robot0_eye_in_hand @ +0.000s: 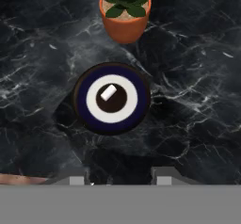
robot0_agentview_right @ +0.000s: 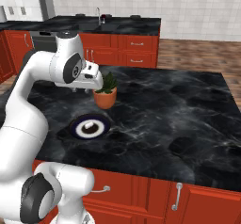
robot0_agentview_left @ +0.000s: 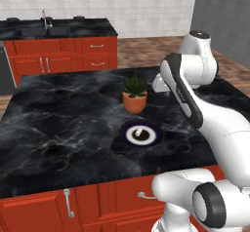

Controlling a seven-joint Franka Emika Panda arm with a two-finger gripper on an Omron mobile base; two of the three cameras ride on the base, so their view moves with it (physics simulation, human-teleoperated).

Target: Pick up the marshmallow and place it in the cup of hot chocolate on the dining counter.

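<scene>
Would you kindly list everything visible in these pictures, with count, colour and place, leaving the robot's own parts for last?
marshmallow: one, white, lying on the dish's brown centre.
dish: one, navy rim, white ring, brown centre, on the island top in front of the plant.
potted plant: one, green leaves in an orange pot, behind the dish.
island top: one, black marbled, over red cabinets.
kitchen counter: one, black, far wall, with sink and faucet.
arm: one, white, raised over the island.
gripper: one, partly open, empty, above the dish.
</scene>
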